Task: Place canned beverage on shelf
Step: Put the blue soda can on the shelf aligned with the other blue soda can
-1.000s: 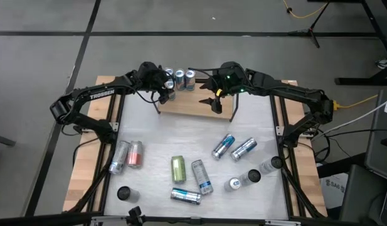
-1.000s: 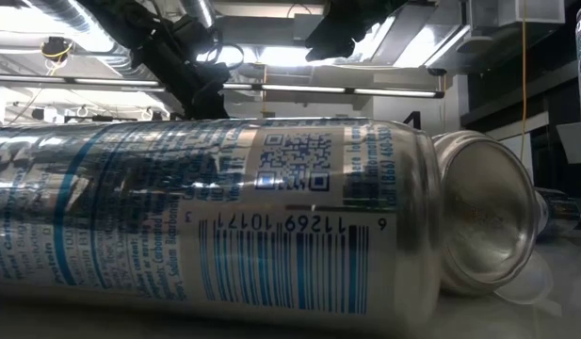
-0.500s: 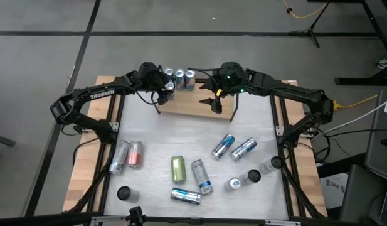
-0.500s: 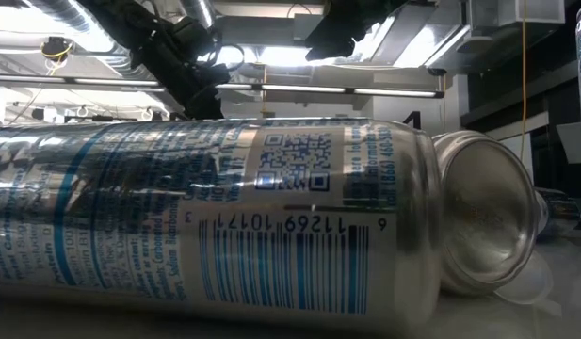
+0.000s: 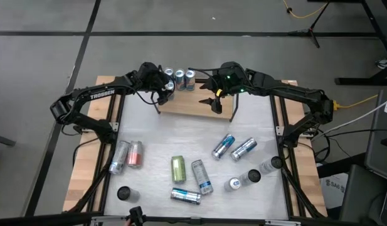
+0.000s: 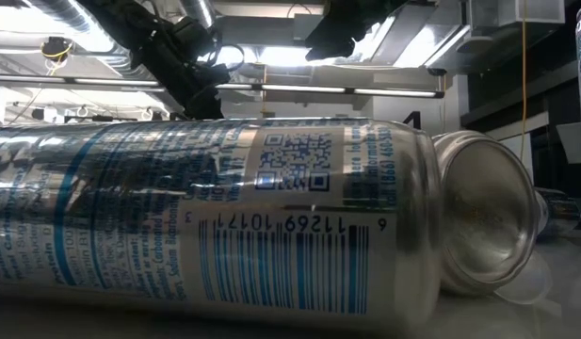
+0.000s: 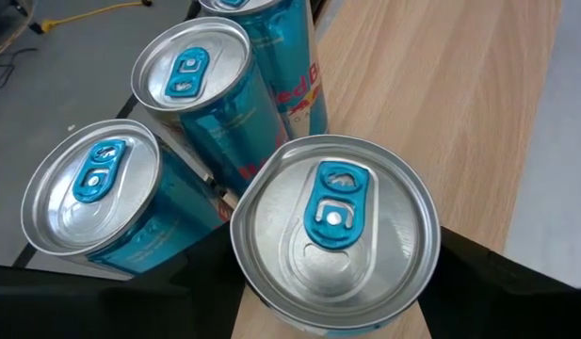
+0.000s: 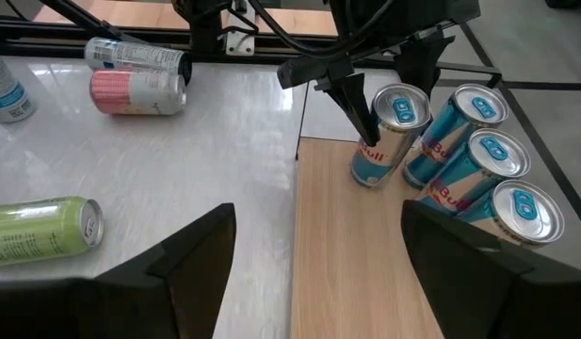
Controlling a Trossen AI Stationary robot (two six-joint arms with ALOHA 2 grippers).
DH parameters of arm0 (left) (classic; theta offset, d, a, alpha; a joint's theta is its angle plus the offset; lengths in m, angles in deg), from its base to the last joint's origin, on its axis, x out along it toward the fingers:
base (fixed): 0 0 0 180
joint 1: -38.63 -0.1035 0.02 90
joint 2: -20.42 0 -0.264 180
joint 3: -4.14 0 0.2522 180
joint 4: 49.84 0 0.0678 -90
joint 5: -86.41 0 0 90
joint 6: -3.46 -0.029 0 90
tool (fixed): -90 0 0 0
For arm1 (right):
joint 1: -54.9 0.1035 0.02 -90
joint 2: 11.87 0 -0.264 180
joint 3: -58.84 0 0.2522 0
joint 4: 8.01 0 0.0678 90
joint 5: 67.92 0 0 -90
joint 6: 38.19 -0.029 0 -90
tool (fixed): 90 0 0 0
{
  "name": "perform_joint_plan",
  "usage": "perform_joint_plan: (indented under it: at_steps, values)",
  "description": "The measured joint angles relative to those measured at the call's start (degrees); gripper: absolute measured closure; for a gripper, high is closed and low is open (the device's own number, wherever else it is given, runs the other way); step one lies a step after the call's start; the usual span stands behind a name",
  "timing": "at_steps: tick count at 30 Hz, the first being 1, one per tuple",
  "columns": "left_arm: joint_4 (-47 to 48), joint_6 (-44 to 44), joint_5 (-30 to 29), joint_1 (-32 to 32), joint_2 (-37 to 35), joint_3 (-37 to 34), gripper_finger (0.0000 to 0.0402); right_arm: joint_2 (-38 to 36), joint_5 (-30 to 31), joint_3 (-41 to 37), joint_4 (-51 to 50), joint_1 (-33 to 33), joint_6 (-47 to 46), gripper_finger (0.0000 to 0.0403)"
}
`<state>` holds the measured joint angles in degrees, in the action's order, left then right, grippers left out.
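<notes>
The shelf (image 5: 199, 105) is a light wooden board on thin black wire frames at the table's far side. Three blue-and-silver cans (image 5: 180, 78) stand upright at its far left end. A fourth can (image 7: 334, 231) stands upright on the board (image 7: 441, 94) just in front of them, and my left gripper (image 5: 164, 90) is closed around it. My right gripper (image 8: 318, 235) hangs open above the board's right half (image 8: 356, 254) with nothing between its fingers. My left gripper has the fourth can between its two fingers, one on each side of the can's upper wall (image 8: 370, 141). The fingers (image 8: 354, 104) slant down from the table's left side. The can stands upright with its base on the board, next to the three others.
Many loose cans lie or stand on the white table nearer the front: a silver one (image 5: 120, 157), a pink one (image 5: 135, 154), a green one (image 5: 178, 168) and several blue-and-white ones (image 5: 223, 146). One lying can (image 6: 224, 217) fills the low view.
My left gripper has opened slightly while staying at the can. The can and the right arm have kept still.
</notes>
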<state>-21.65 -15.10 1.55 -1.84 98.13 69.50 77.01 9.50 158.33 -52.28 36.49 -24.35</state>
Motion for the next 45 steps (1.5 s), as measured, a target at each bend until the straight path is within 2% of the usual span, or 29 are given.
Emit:
perform_joint_plan:
  at_steps: [17, 24, 45]
  values:
    - [-0.1, 0.0, -0.2, 0.0, 0.0, 0.0, 0.012, 0.0, 0.0, 0.0, 0.0, 0.0, 0.0, 0.0111]
    - [-0.3, -0.1, -3.2, 0.0, 0.0, 0.0, 0.0102, 0.0, 0.0, 0.0, 0.0, 0.0, 0.0, 0.0111]
    - [-1.5, 0.0, -4.8, 0.0, 0.0, 0.0, 0.01, 0.0, 0.0, 0.0, 0.0, 0.0, 0.0, 0.0111]
